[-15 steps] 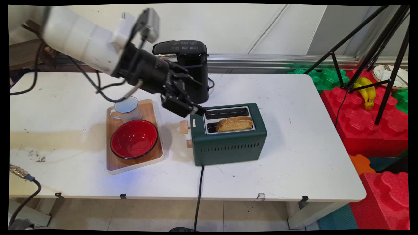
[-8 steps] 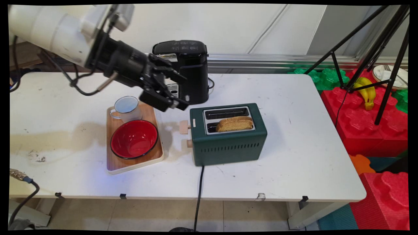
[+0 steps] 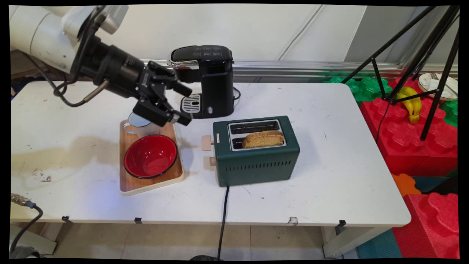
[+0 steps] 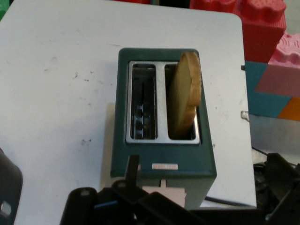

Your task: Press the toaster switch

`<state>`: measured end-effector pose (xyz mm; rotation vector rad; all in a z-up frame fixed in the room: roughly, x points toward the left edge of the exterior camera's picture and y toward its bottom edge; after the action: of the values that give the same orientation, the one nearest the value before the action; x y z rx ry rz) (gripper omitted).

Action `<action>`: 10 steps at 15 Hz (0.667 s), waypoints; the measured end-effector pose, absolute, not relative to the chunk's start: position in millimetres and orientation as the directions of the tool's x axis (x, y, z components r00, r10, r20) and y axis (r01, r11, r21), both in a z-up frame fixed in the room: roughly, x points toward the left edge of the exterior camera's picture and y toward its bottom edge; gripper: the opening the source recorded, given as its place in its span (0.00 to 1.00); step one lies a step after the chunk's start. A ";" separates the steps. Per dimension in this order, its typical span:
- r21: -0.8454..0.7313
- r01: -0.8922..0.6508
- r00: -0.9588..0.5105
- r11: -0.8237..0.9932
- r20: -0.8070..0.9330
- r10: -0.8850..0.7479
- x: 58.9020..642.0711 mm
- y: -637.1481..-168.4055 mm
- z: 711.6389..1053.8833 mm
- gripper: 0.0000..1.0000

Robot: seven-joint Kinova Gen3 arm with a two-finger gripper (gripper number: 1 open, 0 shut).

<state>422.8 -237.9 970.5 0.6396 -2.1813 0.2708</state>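
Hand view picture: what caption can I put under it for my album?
Looking down past the gripper at a green toaster with one bread slice standing in its right slot.

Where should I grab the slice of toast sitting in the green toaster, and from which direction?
Take the slice of brown toast by its exposed upper part, coming straight down from above. It stands on edge in the near slot of the dark green toaster, tilted, with only its top portion clear of the slot, so the black gripper would likely need its fingers either side of the flat faces, across the slot's width.
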 end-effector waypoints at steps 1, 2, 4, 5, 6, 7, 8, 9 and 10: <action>0.026 -0.530 -0.531 0.847 0.769 -0.356 425.9 -237.1 967.5 1.00; 0.028 -0.530 -0.534 0.847 0.765 -0.360 428.7 -236.3 964.1 1.00; 0.034 -0.532 -0.538 0.846 0.758 -0.369 433.2 -235.1 956.3 1.00; 0.036 -0.534 -0.540 0.845 0.755 -0.373 435.0 -234.7 951.9 1.00; 0.038 -0.535 -0.542 0.844 0.751 -0.378 436.5 -234.6 947.6 1.00; 0.039 -0.537 -0.543 0.843 0.748 -0.381 437.6 -234.6 943.3 1.00; 0.040 -0.539 -0.546 0.841 0.744 -0.385 438.7 -235.0 937.6 1.00; 0.041 -0.541 -0.547 0.840 0.741 -0.389 439.3 -235.4 933.4 1.00; 0.042 -0.544 -0.548 0.838 0.739 -0.392 439.6 -235.8 929.5 1.00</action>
<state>439.6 -235.8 929.5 0.6791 -2.2193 0.2445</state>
